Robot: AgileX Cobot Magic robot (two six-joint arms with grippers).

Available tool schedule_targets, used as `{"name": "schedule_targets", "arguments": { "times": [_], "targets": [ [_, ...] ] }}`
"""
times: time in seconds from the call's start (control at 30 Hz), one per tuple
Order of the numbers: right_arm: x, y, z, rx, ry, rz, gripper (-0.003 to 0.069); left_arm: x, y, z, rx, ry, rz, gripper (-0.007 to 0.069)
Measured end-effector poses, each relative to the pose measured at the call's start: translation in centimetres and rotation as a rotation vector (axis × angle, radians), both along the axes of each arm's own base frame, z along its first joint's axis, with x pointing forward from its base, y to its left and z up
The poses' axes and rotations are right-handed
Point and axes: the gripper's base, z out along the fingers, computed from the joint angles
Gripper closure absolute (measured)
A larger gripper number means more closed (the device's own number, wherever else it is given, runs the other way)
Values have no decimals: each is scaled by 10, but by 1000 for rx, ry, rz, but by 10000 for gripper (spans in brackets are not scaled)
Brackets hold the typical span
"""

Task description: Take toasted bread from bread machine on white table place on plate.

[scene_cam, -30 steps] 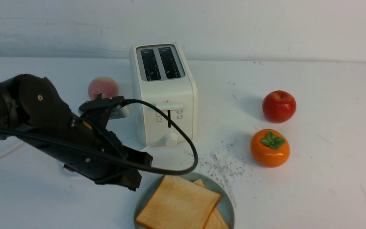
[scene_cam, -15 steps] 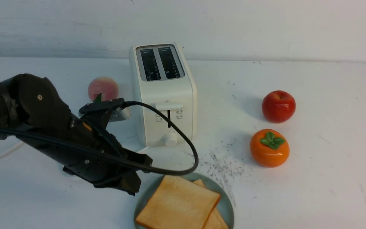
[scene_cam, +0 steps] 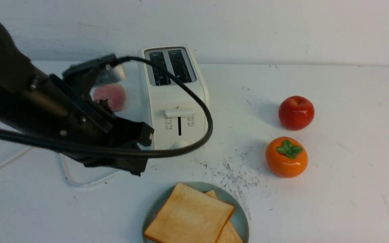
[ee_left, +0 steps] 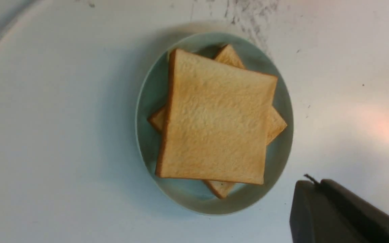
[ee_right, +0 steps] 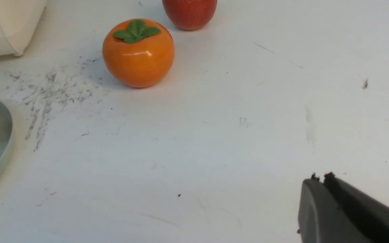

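Left gripper hangs above the table beside the toaster, jaws together and holding nothing; in its wrist view only a dark fingertip shows. Right gripper is likewise closed and empty, low over bare table.

Both toast slices lie stacked on the plate, the upper one turned askew over the lower, and the toaster's two slots look empty.

Toast looks light, dry and fairly stiff, yet crumbly; I judge a gentle pinch across the crust edge is safest, since the faces would dent or crack under a hard squeeze.

Count: two slices, one plate, one toaster, one apple, one persimmon, one peach.
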Motion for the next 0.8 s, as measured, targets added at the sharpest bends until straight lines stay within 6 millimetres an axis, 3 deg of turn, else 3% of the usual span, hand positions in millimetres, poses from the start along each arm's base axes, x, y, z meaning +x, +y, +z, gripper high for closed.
{"name": "schedule_targets", "arguments": {
  "times": [0.03,0.07,0.17,0.2,0.33,0.4,0.53,0.67,0.8],
  "targets": [
    [0,0,0,0,1,0,633,-2,1,1,3,-5,-2,634],
    [0,0,0,0,-2,0,631,-18,10,19,33,-69,-16,633],
    [0,0,0,-1,-4,0,628,-46,27,36,117,-127,-15,634],
    [0,0,0,-1,-4,0,627,-50,30,39,129,-138,-7,634],
    [0,0,0,-2,-4,0,622,-99,66,45,250,-161,137,631],
    [0,0,0,-2,-4,0,619,-112,74,43,265,-170,184,631],
    [0,0,0,-2,-5,0,615,-158,97,20,248,-249,274,630],
    [0,0,0,-2,-5,0,610,-182,102,-8,142,-360,286,629],
    [0,0,0,-2,-5,0,605,-190,95,-26,-42,-443,289,627]
  ]
}}
